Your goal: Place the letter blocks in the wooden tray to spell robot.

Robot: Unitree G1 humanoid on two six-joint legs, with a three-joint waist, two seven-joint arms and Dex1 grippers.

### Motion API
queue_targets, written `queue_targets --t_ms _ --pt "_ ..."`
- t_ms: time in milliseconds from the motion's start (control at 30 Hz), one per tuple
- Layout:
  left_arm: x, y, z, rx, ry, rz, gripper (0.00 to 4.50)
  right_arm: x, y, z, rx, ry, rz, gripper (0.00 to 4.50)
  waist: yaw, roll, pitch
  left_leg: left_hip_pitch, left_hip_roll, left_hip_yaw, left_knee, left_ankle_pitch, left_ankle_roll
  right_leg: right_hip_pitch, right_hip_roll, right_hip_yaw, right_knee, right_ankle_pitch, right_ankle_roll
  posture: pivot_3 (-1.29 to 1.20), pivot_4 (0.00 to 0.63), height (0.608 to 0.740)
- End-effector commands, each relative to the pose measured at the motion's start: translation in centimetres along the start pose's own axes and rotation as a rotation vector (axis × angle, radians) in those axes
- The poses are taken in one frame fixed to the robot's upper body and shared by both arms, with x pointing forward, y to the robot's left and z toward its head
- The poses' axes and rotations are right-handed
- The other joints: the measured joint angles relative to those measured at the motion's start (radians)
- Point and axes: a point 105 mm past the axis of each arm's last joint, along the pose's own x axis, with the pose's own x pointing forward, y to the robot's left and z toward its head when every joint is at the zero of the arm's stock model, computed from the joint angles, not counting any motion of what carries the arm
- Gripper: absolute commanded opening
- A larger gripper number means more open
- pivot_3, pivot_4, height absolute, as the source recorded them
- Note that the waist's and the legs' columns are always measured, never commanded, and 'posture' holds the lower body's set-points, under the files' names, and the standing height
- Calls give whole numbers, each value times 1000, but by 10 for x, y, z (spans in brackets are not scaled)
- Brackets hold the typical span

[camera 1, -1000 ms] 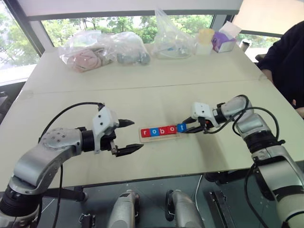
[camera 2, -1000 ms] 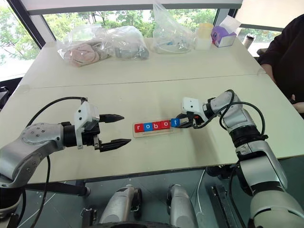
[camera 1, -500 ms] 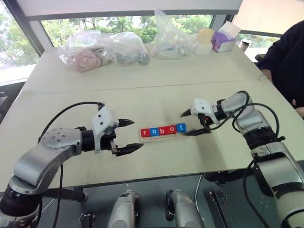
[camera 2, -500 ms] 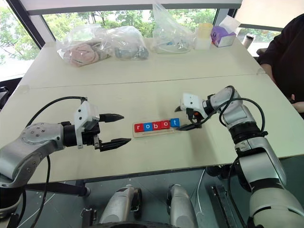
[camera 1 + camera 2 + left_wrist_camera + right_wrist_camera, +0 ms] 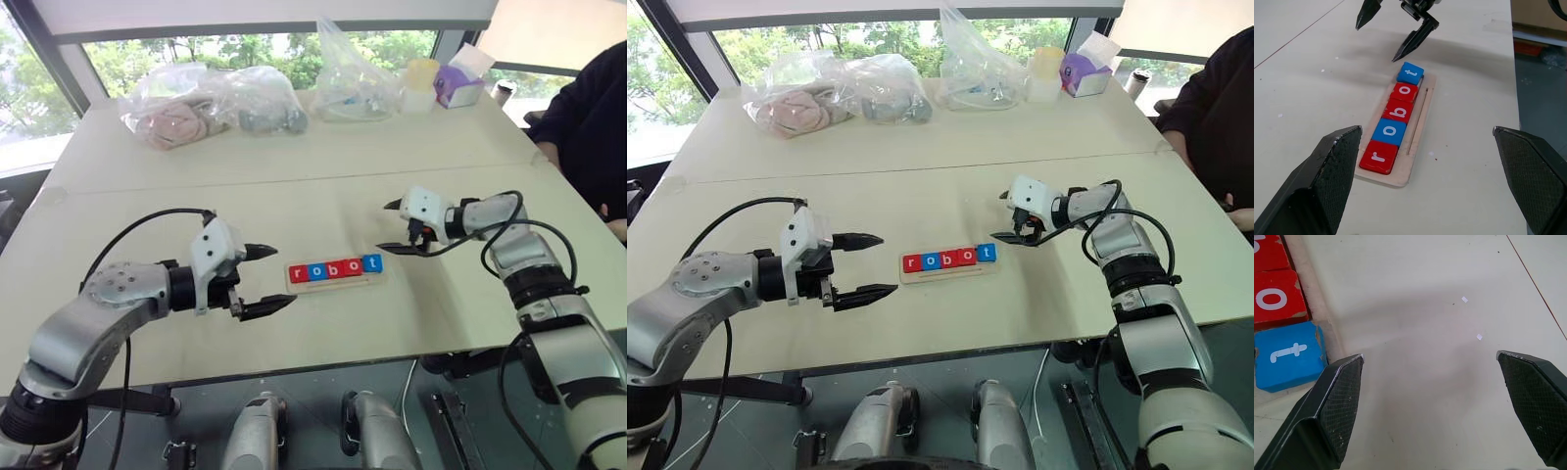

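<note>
Right tool (image 5: pixel 394 227) spread wide, gripping nothing, hovering just off the tray's t end; left tool (image 5: pixel 266 279) gapes just as wide and empty, off the r end. The letter blocks (image 5: pixel 1394 122), glossy flat squares in red and blue, sit in a row in the wooden tray (image 5: pixel 1418 128), a pale slab running left to right across the smooth beige table (image 5: pixel 294 186), reading robot

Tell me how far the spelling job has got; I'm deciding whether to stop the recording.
Done: five letter blocks sit in the wooden tray reading r, o, b, o, t. In hand: nothing; the right gripper is open just beyond the t, the left gripper open beside the r end. Left: apparently nothing, though the t block looks slightly askew.
</note>
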Motion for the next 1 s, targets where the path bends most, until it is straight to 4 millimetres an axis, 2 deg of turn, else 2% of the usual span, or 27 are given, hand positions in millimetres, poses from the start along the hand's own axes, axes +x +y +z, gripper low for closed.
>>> queue_targets --t_ms 33,867,1000 --pt "0 0 8 40 -21 -5 4500 -2 -5 8 -31 -25 -25 4454 0 0 0 0 0 0 0 0 0 0 0 0 0 0 0 0 150 725" --pt "1 1 8 38 -26 -2 4500 5 9 18 -30 -63 38 4454 0 0 0 0 0 -1 0 0 0 0 0 0 0 0 0 0 150 725" --pt "1 0 9 40 -26 -2 4500 6 5 23 -26 -82 4 4454 0 0 0 0 0 -1 0 0 0 0 0 0 0 0 0 0 150 725"
